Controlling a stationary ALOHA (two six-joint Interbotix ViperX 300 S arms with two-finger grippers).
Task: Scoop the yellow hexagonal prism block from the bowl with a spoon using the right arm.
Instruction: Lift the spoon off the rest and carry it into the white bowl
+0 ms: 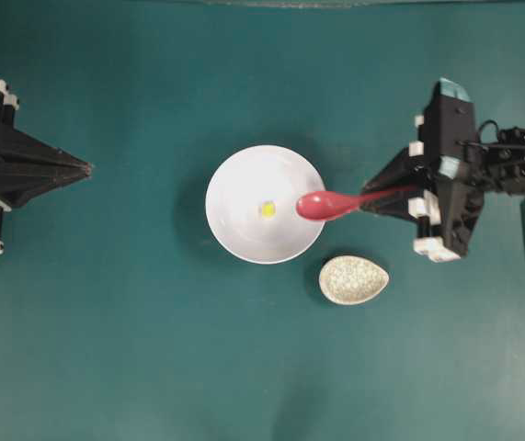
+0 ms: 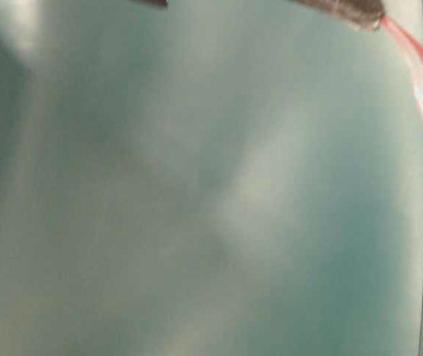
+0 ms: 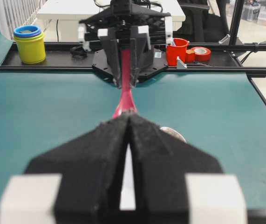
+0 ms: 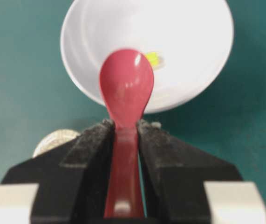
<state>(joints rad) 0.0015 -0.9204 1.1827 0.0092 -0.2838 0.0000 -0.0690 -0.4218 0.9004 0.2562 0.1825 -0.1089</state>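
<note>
Pink-red and glossy, the spoon (image 1: 328,204) is pinched by its handle in the right gripper (image 1: 382,196), fingers (image 4: 88,154) pressed against both sides of the handle, only as far apart as the handle is wide. From overhead the handle runs out toward three o'clock into the gripper, and the oval scoop hangs over the three-o'clock rim of the white bowl (image 1: 239,234). The wrist view on that arm looks straight down the handle: the scoop sits over the near edge of the bowl.

And there's the yellow block (image 1: 268,209), tiny, lying on the floor of the bowl near its centre, just off the tip of the scoop at nine o'clock from it. Scoop and block are apart; nothing sits in the spoon.

A speckled beige dish (image 1: 354,280) rests on the green table (image 1: 106,349) at about five o'clock from the bowl, just beside it, not touching.

Over at nine o'clock, well apart from the bowl, the left gripper (image 1: 85,168) points toward the middle with its fingers (image 3: 100,154) brought together, holding nothing.

The table-level view is a blur, showing only the spoon at top right, dark gripper tips along the top and the bowl's edge at the right.
</note>
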